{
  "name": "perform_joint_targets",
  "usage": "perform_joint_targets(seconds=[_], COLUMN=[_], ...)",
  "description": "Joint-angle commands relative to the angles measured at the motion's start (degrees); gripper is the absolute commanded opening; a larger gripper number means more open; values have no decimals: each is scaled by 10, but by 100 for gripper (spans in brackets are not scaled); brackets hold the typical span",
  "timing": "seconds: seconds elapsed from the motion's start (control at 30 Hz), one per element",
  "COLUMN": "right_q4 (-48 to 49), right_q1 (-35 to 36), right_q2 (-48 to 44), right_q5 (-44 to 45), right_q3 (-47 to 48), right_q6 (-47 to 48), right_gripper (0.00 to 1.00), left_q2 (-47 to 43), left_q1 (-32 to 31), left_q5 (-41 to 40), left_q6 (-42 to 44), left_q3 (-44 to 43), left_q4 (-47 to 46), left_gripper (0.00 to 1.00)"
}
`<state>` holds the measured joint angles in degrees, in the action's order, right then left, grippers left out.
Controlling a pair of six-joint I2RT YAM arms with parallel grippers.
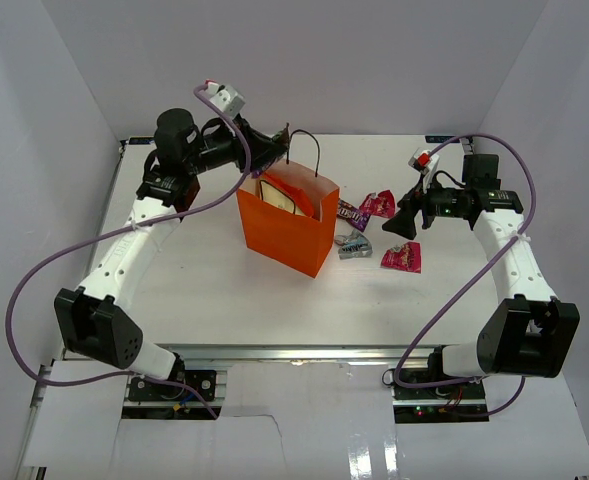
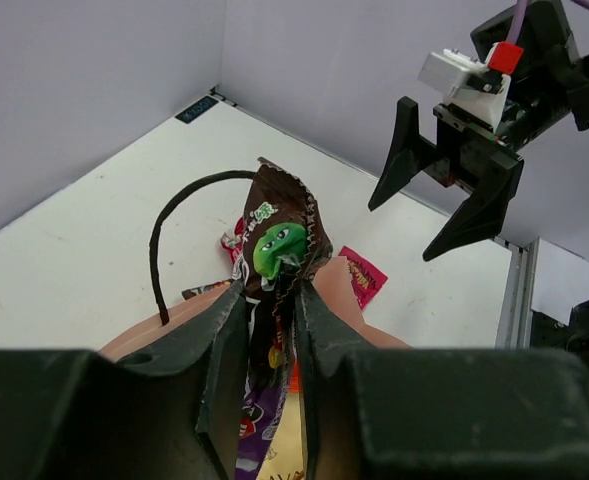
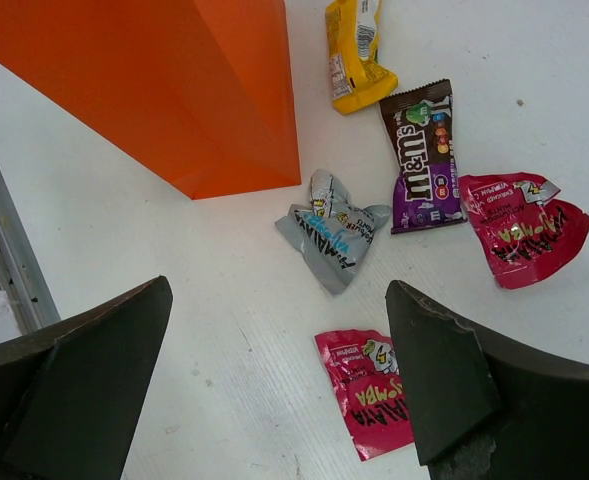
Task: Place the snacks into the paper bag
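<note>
We see our left claw [image 2: 271, 295] clenched on the dark brown packet [image 2: 279, 225] above the orange paper bag [image 1: 286, 240], chip bag [image 1: 277, 196] inside it, right claw [image 3: 279, 300] spread wide over loose packets [image 3: 334, 240] on the bench [image 1: 204, 290]

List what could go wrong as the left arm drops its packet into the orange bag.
1. The brown packet, pinched in the left gripper, sits close to the cord handle; released, it might snag there or fall outside the paper bag.
2. The bag stands unsupported; a nudge from the gripper at its rim could tip it.
</note>
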<state>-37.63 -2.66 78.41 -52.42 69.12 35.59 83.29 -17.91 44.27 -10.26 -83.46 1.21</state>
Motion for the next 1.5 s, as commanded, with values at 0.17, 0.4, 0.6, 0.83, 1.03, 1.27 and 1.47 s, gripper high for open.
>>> perform_joint_targets(seconds=[0.17,0.4,0.6,0.83,1.03,1.27,1.47], right_q4=[-6,-9,29,64,68,-23,-45], right_q1=[-2,-3,1,67,143,146,162], right_q2=[-17,-7,24,85,211,408,476], right_q5=[0,8,97,253,324,270,232], right_q3=[9,16,28,54,144,349,388], right_q6=[11,18,-44,-80,-27,47,68], right_gripper=[93,94,96,98,98,100,100], left_q2=[25,13,-43,-163,-283,-365,-421], left_q1=[-21,-37,-37,-37,-35,-35,-35], left_q5=[2,-57,-132,-279,-461,-519,-521], left_q6=[16,30,36,31,-4,-96,-184], left_q3=[-20,-19,-10,100,197,260,322], left_q4=[-8,-8,-5,18,86,220,236], left_gripper=[47,72,79,87,98,98,98])
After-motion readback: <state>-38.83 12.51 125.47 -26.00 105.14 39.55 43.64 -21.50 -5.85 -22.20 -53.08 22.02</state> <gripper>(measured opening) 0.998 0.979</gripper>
